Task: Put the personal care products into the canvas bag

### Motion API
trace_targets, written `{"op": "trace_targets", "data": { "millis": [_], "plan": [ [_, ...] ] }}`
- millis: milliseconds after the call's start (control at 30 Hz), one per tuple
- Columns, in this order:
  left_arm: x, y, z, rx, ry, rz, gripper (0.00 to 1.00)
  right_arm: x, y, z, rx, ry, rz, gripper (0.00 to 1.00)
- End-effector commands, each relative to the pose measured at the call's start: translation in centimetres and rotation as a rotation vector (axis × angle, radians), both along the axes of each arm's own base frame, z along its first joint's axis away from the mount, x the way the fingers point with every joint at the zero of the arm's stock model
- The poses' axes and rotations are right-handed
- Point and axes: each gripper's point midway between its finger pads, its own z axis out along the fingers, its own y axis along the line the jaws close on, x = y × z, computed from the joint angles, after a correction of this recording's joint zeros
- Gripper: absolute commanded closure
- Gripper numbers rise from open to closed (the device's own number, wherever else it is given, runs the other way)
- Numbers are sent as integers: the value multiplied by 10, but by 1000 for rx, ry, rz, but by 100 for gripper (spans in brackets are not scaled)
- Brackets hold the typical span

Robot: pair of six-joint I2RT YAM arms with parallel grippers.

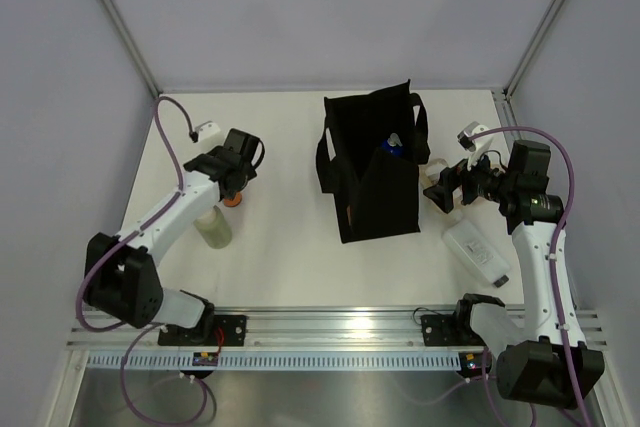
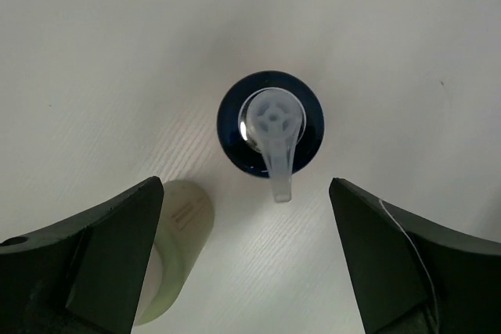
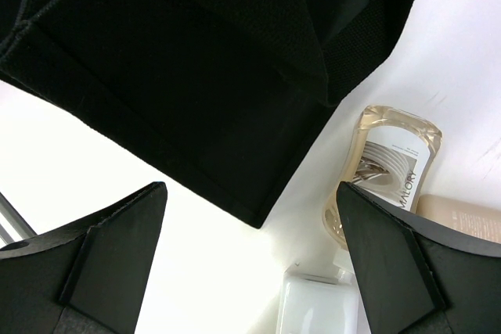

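Note:
The black canvas bag [image 1: 370,182] stands open mid-table, with a blue-and-orange bottle [image 1: 393,147] inside it. My left gripper [image 1: 234,185] is open right above the orange dark-capped bottle [image 1: 232,201]. In the left wrist view its dark cap and clear pump [image 2: 270,124] lie ahead of the open gripper [image 2: 246,260]. The pale cream bottle [image 1: 213,229] [image 2: 176,244] is beside it. My right gripper [image 1: 437,192] [image 3: 250,267] is open and empty at the bag's right side [image 3: 180,76]. Under it are the clear amber bottle, the beige tub [image 3: 462,217] and the flat white bottle [image 1: 478,250] [image 3: 317,307].
Grey walls close off the table at the back and sides. A bag handle [image 3: 368,37] hangs down the bag's right side near the clear amber bottle. The arms' mounting rail [image 1: 330,332] runs along the near edge.

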Motion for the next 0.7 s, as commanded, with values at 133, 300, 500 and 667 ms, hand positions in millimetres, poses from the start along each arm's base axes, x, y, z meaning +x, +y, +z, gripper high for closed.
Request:
{"op": "trace_targets", "data": {
  "millis": [133, 300, 500, 667],
  "plan": [
    [55, -3, -7, -30, -54, -2, 14, 1, -1, 2, -2, -10, -3, 0],
    [61, 11, -23, 16, -17, 49, 16, 0, -1, 4, -2, -17, 1, 0],
    [60, 9, -32, 7, -16, 19, 45, 0, 0, 3, 4, -8, 8, 1],
    [60, 4, -8, 44, -71, -54, 75, 1, 0, 2, 6, -4, 11, 0]
  ]
}}
